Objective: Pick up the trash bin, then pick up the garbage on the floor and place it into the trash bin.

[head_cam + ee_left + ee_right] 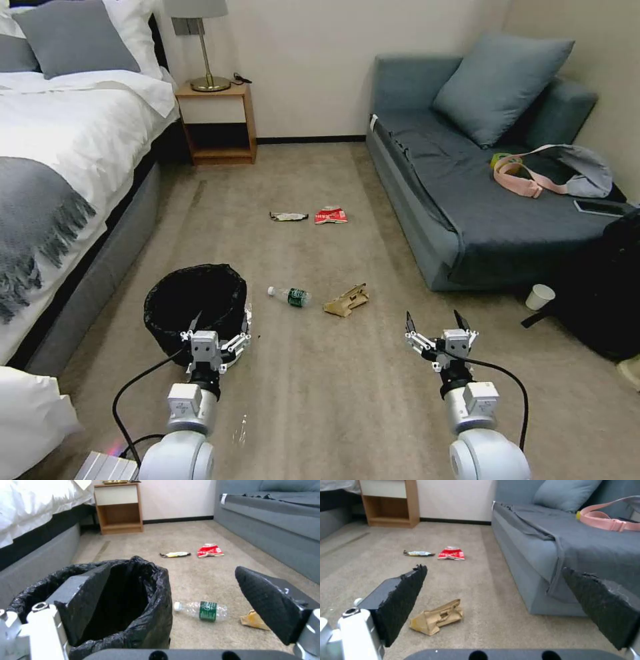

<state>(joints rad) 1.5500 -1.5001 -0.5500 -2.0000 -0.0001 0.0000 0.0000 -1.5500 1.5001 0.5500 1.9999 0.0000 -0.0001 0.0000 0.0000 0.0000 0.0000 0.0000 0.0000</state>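
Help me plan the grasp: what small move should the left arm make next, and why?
Probably close the left gripper on the trash bin rim. Its fingers are spread open, one inside the bag-lined bin and the other outside the wall, so the rim already sits between them. The right gripper hangs open over bare carpet.

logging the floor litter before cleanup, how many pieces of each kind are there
clear plastic bottle with green label: 1
crumpled tan paper scrap: 1
red and white packet: 1
dark silvery wrapper: 1
white paper cup: 1
total: 5, all lying on the carpet, none in the bag-lined black trash bin
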